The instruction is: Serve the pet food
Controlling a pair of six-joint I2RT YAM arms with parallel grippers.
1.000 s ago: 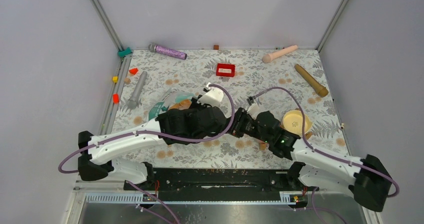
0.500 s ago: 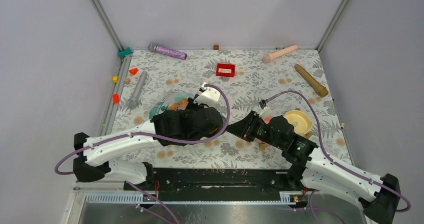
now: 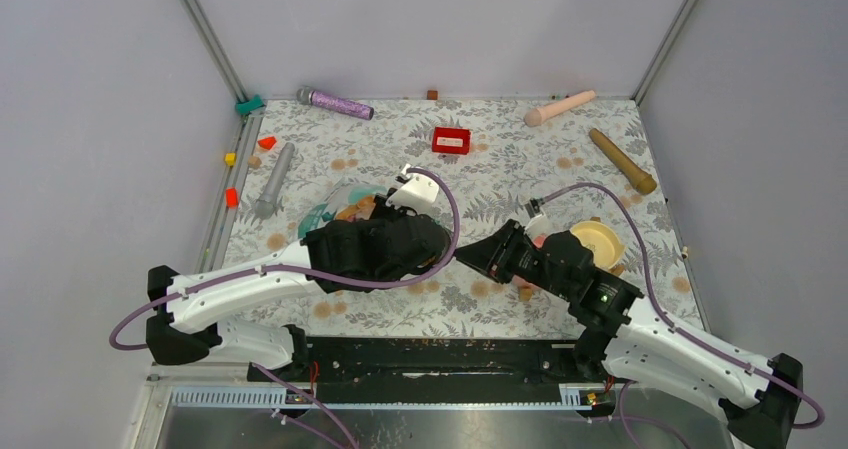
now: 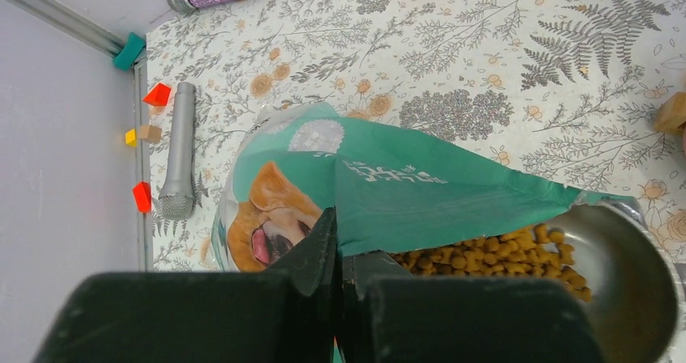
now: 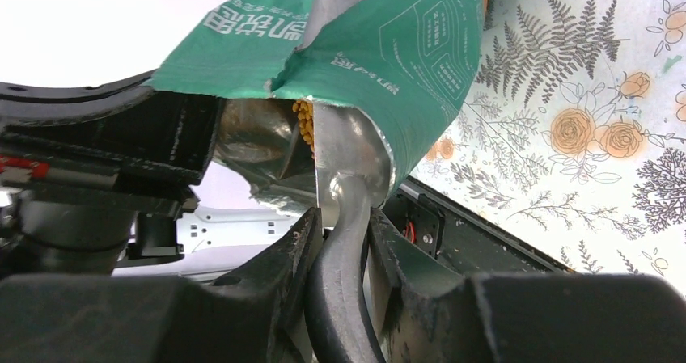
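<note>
The left gripper (image 4: 336, 254) is pinched tight on the rim of the teal bag (image 4: 404, 189). The right gripper (image 5: 340, 250) clasps the handle of the metal scoop (image 5: 346, 177), whose bowl sits inside the bag's mouth among the kibble (image 4: 485, 254).

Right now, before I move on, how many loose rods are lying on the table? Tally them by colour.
purple rod: 1
grey rod: 1
pink rod: 1
brown rod: 1
Total: 4
</note>
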